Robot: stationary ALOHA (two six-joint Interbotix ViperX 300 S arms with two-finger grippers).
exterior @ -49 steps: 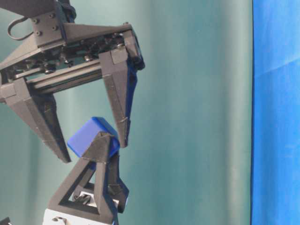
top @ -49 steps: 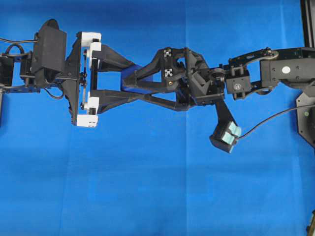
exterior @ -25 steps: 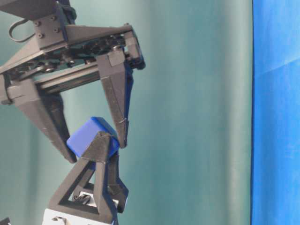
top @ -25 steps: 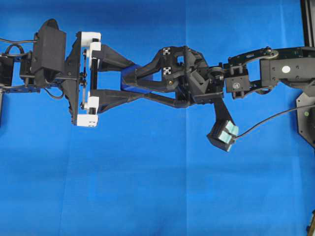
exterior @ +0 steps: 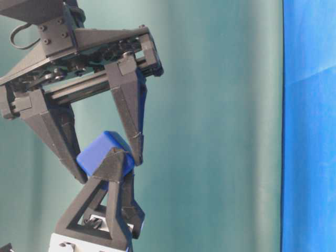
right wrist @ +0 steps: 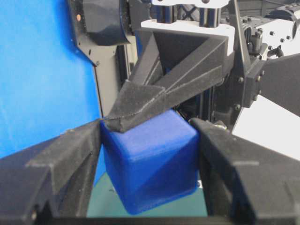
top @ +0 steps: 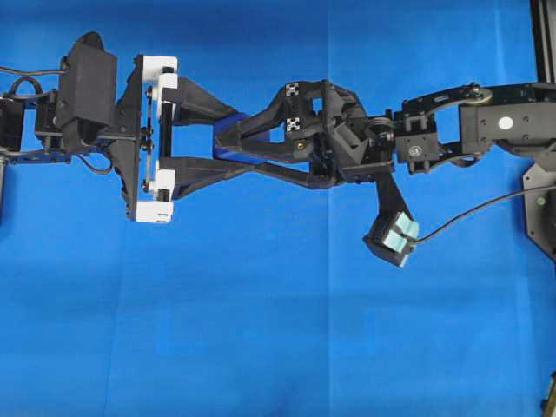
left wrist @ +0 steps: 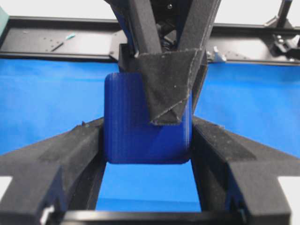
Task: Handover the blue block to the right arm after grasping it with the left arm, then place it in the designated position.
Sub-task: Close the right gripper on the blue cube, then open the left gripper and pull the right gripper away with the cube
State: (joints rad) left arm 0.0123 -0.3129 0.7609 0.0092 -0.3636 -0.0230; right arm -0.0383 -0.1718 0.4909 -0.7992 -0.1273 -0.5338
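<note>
The blue block hangs in the air above the cloth, held from two sides at once. My left gripper, the one with white brackets, is shut on its front and back faces. My right gripper is shut on it too, with both fingers pressed flat against the cube. In the overhead view the two grippers meet tip to tip left of centre, left gripper and right gripper, and their fingers mostly hide the block. In the left wrist view one of the right arm's fingers covers the block's upper right corner.
The blue cloth covers the whole table beneath the arms. The right wrist's teal-patched housing hangs below that arm, with a cable trailing right. A black frame stands at the right edge. A green backdrop fills the table-level view.
The right gripper's jaws have closed from wide open onto the block. The left gripper has kept its grip and has not moved.
</note>
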